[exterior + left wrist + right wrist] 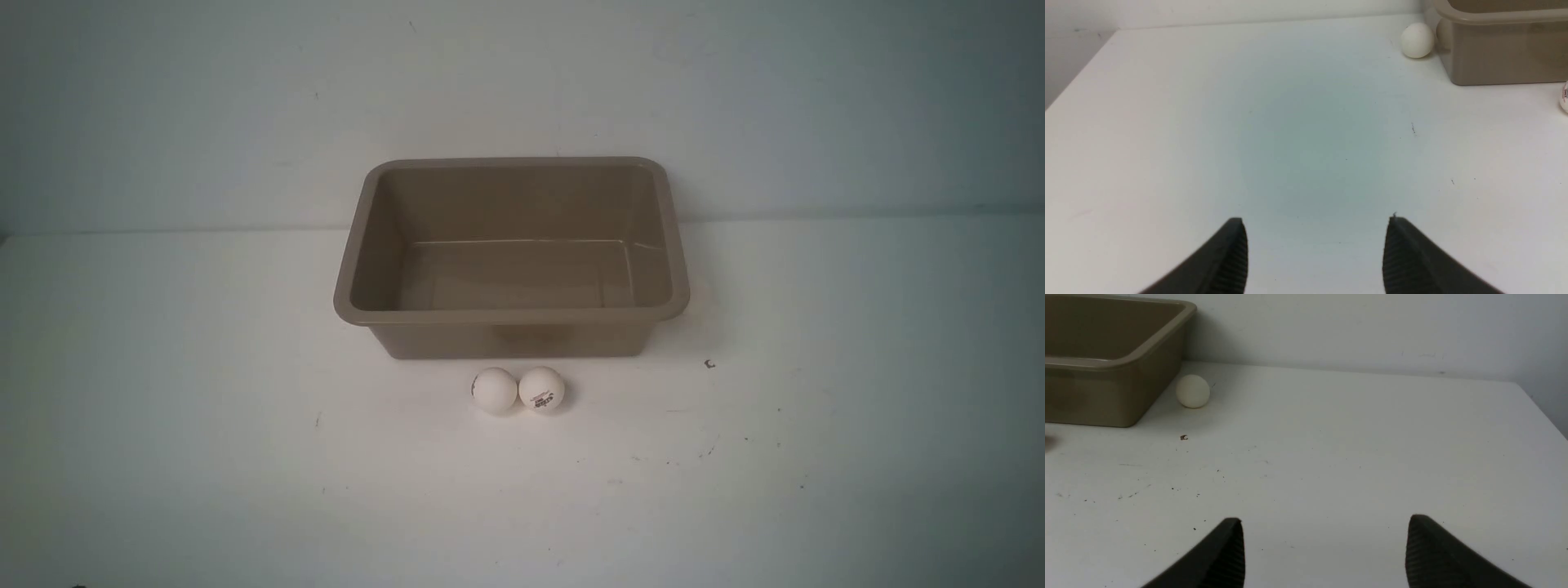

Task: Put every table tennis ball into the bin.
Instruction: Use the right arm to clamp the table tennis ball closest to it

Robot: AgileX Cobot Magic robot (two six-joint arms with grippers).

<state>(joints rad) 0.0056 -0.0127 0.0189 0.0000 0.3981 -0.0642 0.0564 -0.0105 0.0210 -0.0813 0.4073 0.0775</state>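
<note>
pickup not yet begun: bin (510,316) stands empty, mouth up, at the middle of the tabletop's (163,408) far edge, its long axis along that edge. plain ball (495,390) and logo ball (541,389) touch each other just before its near wall. third ball (1417,40) lies beside its left wall, fourth ball (1193,391) beside its right. left gripper (1315,222) and right gripper (1325,519) hover over bare tabletop, jaws apart, holding nothing. next, i judge, one gripper must straddle a ball squarely, or it rolls away.
</note>
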